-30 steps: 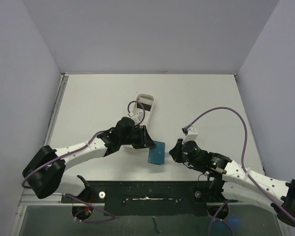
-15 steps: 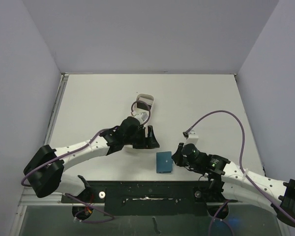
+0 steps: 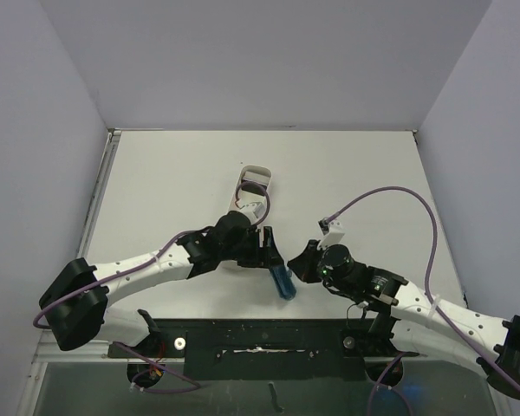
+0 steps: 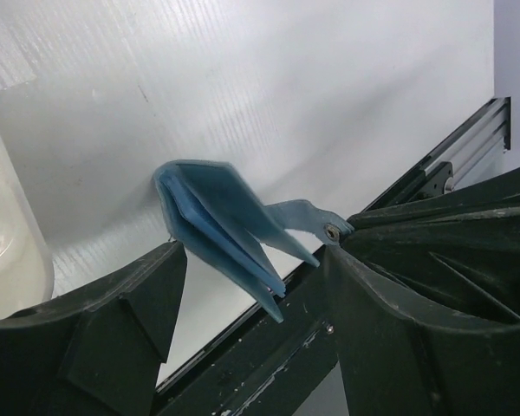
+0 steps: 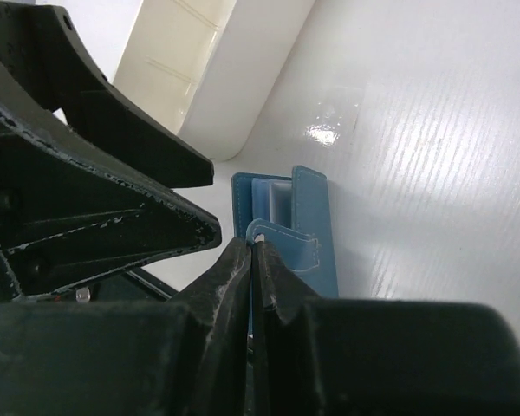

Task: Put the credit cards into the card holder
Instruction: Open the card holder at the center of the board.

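- Zero of the credit cards (image 3: 253, 184) can be seen inside the card holder (image 4: 215, 218). Its visible pockets look empty, so insertion is not yet done.
- The card holder is held up above the tabletop (image 3: 173, 173) by the right gripper, near the front edge and between the two arms. Its covers are parted in a narrow V, and its snap tab (image 4: 296, 215) sticks out to one side.
- The cards are probably the dark patch in the white tray (image 5: 243, 78), which sits just behind the holder. The overhead view is too small to confirm this.
- Remaining work, as judged: spread the holder wider, fetch each card, and slide it into a pocket.
- The right gripper (image 5: 251, 251) is clenched on the holder's tab end. The right arm reaches in low from the right side.
- The left gripper (image 4: 250, 286) is released, jaws wide and straddling the holder without evident contact. The left arm is extended across from the left, with its wrist angled down toward the tabletop.
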You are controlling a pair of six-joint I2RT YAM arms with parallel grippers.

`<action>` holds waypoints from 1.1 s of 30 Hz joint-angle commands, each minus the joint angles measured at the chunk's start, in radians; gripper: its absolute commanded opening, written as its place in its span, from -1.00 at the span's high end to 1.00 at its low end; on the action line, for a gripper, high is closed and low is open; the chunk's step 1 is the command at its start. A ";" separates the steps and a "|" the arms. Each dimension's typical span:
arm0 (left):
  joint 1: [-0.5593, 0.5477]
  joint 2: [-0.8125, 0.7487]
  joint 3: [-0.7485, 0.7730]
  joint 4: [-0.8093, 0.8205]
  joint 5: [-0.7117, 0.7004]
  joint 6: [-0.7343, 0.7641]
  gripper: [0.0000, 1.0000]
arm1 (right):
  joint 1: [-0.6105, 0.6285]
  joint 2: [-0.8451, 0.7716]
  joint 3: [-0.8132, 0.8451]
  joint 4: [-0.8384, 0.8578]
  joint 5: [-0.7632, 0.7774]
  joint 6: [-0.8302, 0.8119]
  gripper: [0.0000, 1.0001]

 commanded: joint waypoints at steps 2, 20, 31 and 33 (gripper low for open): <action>-0.012 -0.018 0.003 -0.011 -0.074 -0.003 -0.22 | -0.011 0.047 0.051 0.016 0.043 0.007 1.00; -0.015 -0.011 -0.029 0.118 0.022 -0.029 -0.15 | -0.012 -0.119 0.050 -0.130 0.134 0.063 1.00; -0.022 0.072 0.001 0.158 0.047 -0.051 -0.16 | -0.012 -0.147 0.023 -0.273 0.261 0.136 1.00; -0.025 0.083 0.007 0.145 0.039 -0.047 -0.15 | -0.013 -0.152 0.023 -0.346 0.293 0.183 1.00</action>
